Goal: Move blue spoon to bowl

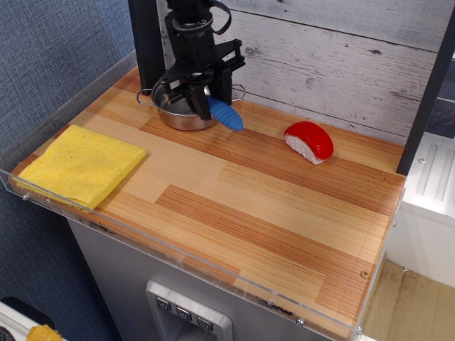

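Observation:
The steel bowl (pixel 173 112) with loop handles stands at the back left of the wooden table. My black gripper (pixel 206 96) hangs right over the bowl's right rim and is shut on the blue spoon (pixel 226 115). The ribbed blue handle sticks out down and to the right, past the bowl's edge. The spoon's metal head is hidden behind the fingers and the bowl rim.
A folded yellow cloth (pixel 82 165) lies at the front left. A red and white sushi-shaped toy (pixel 309 141) lies right of the bowl. A black post (pixel 146 42) stands just behind the bowl. A clear plastic lip (pixel 178 259) runs along the table's front edge.

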`<move>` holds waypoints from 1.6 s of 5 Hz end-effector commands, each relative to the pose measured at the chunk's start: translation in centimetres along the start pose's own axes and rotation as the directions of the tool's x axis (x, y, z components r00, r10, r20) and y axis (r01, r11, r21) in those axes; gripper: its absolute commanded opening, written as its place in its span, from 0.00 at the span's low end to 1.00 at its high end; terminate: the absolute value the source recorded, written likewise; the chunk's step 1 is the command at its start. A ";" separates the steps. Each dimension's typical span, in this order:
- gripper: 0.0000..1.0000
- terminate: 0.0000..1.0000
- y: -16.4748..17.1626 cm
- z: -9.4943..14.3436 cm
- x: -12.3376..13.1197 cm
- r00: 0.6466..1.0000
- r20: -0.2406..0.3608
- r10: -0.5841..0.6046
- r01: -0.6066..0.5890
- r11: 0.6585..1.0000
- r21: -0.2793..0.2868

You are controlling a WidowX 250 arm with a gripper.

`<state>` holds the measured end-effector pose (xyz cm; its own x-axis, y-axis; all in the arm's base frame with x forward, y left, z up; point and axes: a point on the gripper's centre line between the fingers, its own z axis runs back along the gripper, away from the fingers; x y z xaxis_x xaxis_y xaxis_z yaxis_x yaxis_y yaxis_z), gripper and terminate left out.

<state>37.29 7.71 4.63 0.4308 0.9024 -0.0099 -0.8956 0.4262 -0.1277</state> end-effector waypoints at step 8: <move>1.00 0.00 -0.9 2.7 3.0 0.995 -0.007 -0.097 0.096 0.991 -0.098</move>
<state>39.37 9.78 4.73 0.5170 0.8541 -0.0564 -0.8472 0.5012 -0.1764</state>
